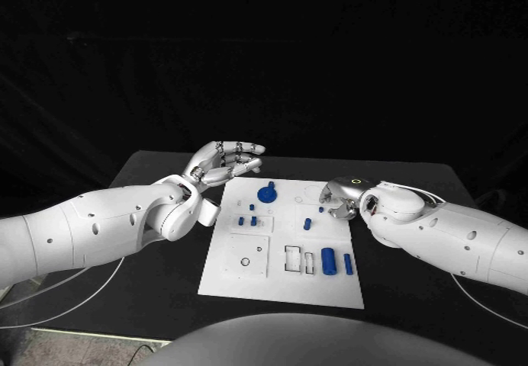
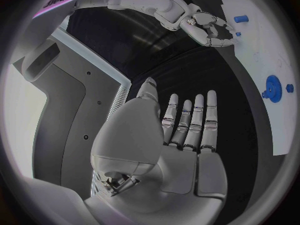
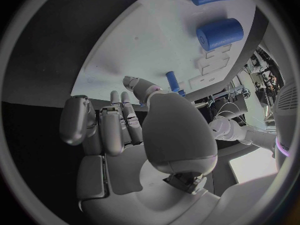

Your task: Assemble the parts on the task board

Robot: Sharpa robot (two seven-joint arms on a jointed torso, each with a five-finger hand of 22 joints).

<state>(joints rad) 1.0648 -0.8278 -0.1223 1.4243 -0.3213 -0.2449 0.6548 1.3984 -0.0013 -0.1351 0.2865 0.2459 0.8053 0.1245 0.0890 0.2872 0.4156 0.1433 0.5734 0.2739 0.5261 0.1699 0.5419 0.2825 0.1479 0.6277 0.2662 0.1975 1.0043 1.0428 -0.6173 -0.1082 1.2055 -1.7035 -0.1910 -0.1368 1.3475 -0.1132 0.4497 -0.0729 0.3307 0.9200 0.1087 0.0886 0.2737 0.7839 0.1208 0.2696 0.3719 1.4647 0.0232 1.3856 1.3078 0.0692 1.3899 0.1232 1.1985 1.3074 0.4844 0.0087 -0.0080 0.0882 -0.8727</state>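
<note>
The white task board (image 1: 279,274) lies mid-table. On it stand a blue gear-like disc (image 1: 268,194), two small pegs (image 1: 249,221), a single peg (image 1: 307,224), a thick blue cylinder (image 1: 328,260) and a thin blue rod (image 1: 348,264). My left hand (image 1: 226,164) hovers off the board's far left corner, fingers loosely curled and close together, holding nothing; its palm (image 2: 187,135) shows bare. My right hand (image 1: 341,197) sits low at the board's far right edge, fingers loosely bent beside a small blue peg (image 1: 326,201). In the right wrist view, the fingers (image 3: 115,127) hold nothing, and a peg (image 3: 172,79) stands just beyond the thumb.
Rectangular recesses (image 1: 293,259) and a square panel with a round hole (image 1: 248,255) mark the board's near half. Black table (image 1: 154,259) surrounds the board on all sides. A white cable (image 1: 66,293) trails off the table's left near corner.
</note>
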